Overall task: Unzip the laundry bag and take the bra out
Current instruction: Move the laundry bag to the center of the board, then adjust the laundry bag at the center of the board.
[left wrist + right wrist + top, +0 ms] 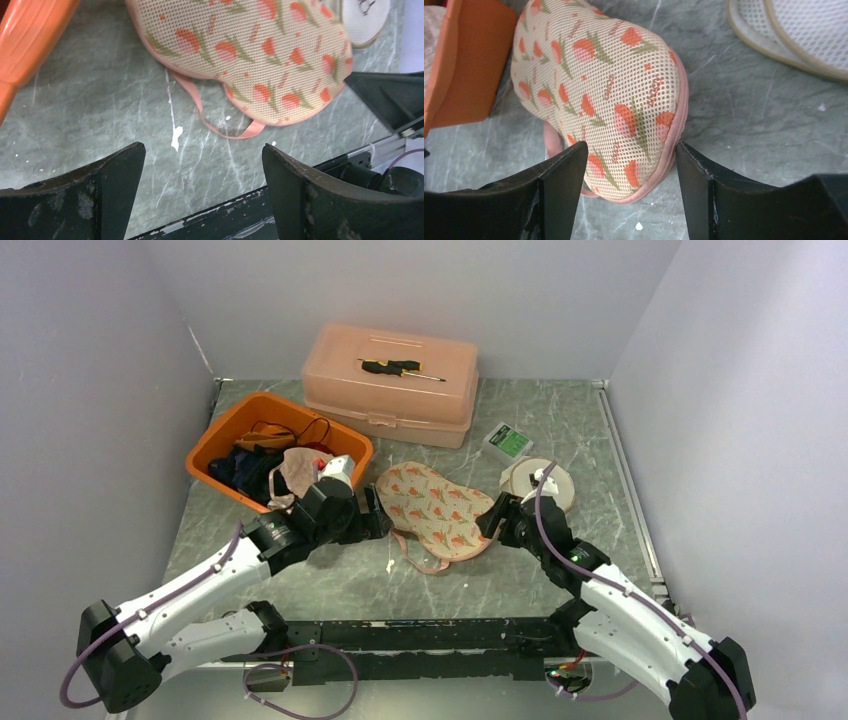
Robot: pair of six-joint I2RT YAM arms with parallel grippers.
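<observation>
The laundry bag [435,508] is a beige mesh pouch printed with orange tulips, lying flat mid-table. Its pink zipper [678,125] runs along the edge and looks closed. A pink strap loop [235,132] trails from its near side. A beige-pink bra shows in the orange bin. My left gripper [380,515] hovers open just left of the bag, and in its wrist view [202,147] only bare table lies between the fingers. My right gripper [497,515] stands open at the bag's right end. That end sits in the gap [631,146] between the fingers, not pinched.
An orange bin [225,440] of clothes sits at the back left, close behind my left wrist. A pink lidded box [390,390] with a screwdriver [400,367] on top stands at the back. A green-white packet [508,441] and a white mesh pouch [540,480] lie right of the bag.
</observation>
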